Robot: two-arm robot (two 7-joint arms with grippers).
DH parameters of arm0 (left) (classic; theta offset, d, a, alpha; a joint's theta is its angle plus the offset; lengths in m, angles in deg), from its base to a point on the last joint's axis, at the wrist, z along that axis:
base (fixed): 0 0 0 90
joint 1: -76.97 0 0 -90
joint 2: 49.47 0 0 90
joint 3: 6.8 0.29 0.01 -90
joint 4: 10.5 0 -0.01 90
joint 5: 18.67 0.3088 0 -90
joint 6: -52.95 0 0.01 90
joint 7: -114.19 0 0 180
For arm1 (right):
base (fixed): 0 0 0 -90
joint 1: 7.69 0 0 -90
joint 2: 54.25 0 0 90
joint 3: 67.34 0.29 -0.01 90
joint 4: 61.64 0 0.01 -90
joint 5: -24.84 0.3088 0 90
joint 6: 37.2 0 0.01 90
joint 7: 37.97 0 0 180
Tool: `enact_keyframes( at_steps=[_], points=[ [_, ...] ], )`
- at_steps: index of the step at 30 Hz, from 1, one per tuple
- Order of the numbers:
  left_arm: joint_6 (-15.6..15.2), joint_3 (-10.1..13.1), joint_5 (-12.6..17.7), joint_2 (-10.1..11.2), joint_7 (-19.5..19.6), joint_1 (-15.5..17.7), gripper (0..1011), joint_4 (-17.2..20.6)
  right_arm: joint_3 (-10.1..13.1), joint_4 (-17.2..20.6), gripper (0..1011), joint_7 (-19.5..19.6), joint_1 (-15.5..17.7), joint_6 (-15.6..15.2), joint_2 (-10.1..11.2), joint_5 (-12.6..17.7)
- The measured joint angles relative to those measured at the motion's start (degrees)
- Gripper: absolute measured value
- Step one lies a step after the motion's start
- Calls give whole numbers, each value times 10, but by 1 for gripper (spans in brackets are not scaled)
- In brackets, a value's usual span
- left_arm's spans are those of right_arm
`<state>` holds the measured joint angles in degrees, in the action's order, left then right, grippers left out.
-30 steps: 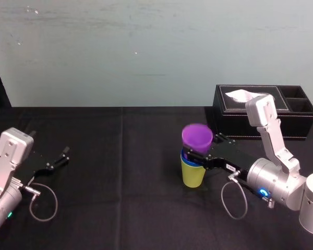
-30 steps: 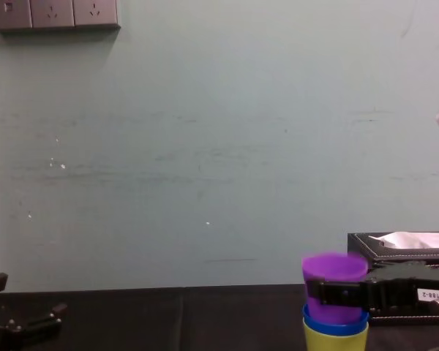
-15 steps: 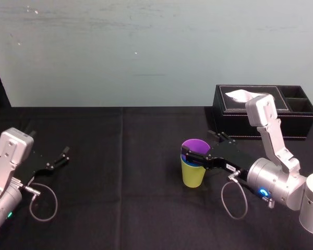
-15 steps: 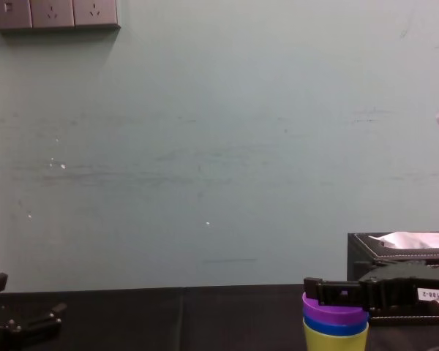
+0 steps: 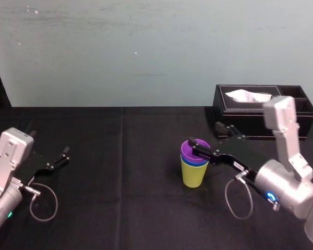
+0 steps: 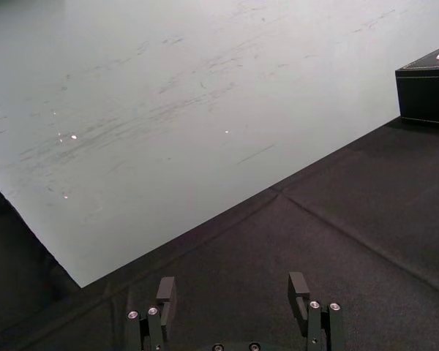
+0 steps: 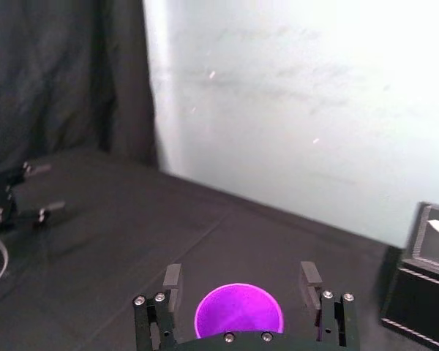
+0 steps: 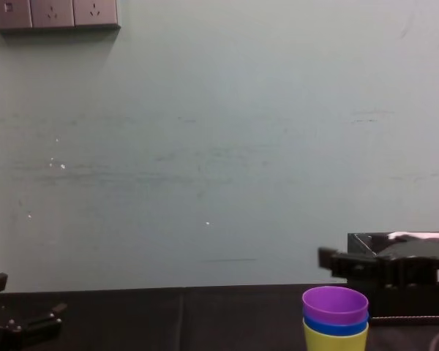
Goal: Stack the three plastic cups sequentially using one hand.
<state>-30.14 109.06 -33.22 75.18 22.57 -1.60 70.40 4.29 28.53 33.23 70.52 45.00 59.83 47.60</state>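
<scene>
All three cups are nested in one stack near the middle of the black table (image 5: 120, 182). The yellow cup (image 5: 193, 174) is at the bottom, the blue cup (image 5: 194, 161) shows as a thin band in it, and the purple cup (image 5: 195, 147) is seated on top, upright and level. So the stacking looks done, imo.

The right gripper (image 7: 240, 274) reaches in from approx 4 o'clock of the stack. Its jaws are spread wide, one each side of the purple rim, gripping nothing. From the chest cam it sits just above the rim, not touching.

What's left, I'd guess, is pulling that arm clear w/o nudging the stack.

The left gripper (image 6: 232, 284) is parked way off at 9 o'clock, fingers apart, empty. The tissue box (image 5: 250, 112) sits at approx 1–2 o'clock, well apart from the cups.
</scene>
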Motion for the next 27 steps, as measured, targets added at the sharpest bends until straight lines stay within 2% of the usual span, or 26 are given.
enact_keyframes(
  at_steps=[7, 14, 20, 27],
  points=[
    [0, 0, 0, 0, 0, 0, 1000, 0, 53, 37, 1004, 63, 96, 77, -17, -8],
    [0, 0, 0, 0, 0, 0, 1000, 0, 87, 44, 1004, 121, 159, 121, -37, -36],
    [0, 0, 0, 0, 0, 0, 1000, 0, 101, 36, 1004, 156, 184, 133, -53, -66],
    [0, 0, 0, 0, 0, 0, 1000, 0, 107, 30, 1004, 165, 190, 134, -60, -83]
  ],
)
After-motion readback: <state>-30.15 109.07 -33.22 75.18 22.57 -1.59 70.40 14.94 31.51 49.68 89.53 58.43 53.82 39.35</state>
